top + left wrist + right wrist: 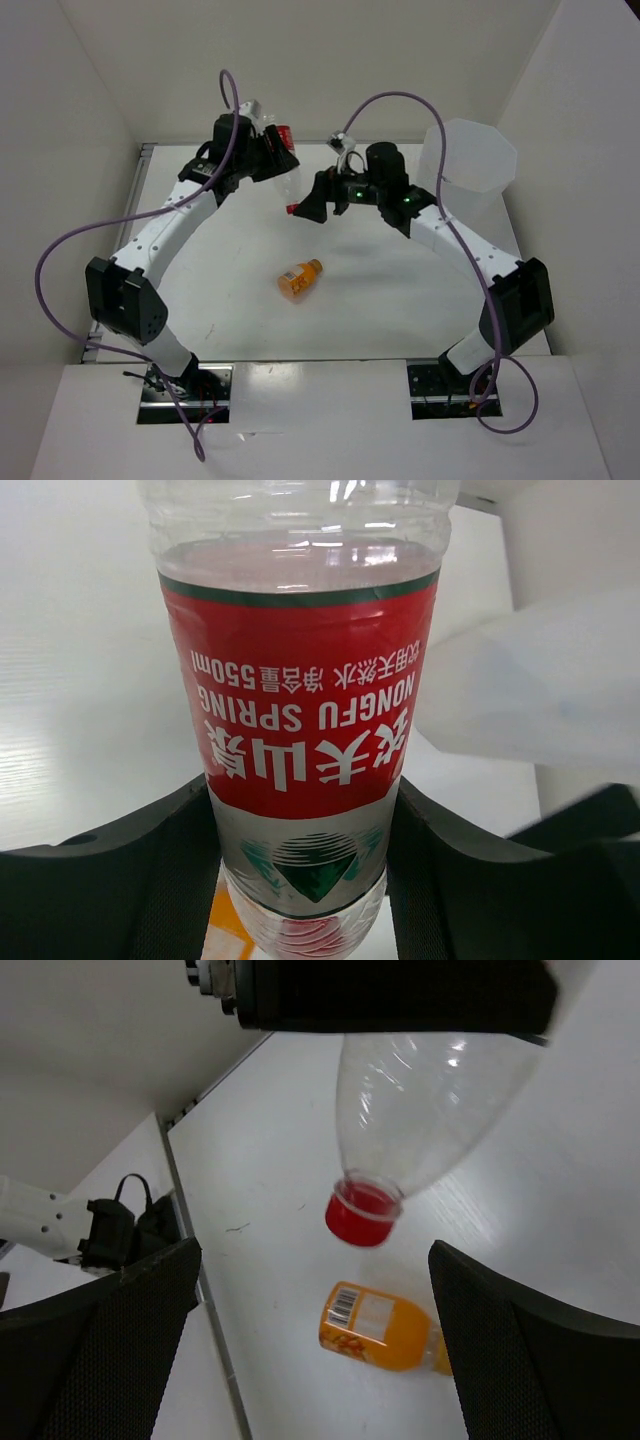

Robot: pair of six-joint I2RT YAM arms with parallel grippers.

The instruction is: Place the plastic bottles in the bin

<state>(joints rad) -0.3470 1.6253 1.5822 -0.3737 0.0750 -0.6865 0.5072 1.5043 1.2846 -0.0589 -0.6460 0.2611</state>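
My left gripper (268,155) is shut on the clear bottle with the red label (300,670) and holds it tilted above the table's back, red cap (292,208) pointing down. In the left wrist view the fingers (150,880) press both sides of its body. My right gripper (308,198) is open and empty, right beside the cap; in its wrist view the cap (363,1210) hangs between its spread fingers (100,1350). One orange bottle (300,278) lies on its side mid-table and also shows in the right wrist view (385,1330). The translucent bin (468,160) stands at the back right. The blue-label bottle and a second orange one are out of view.
White walls close the table on the left, back and right. A metal strip (205,1300) runs along the table's left edge. Purple cables (60,260) loop off both arms. The bin's pale side (540,680) shows to the right of the held bottle.
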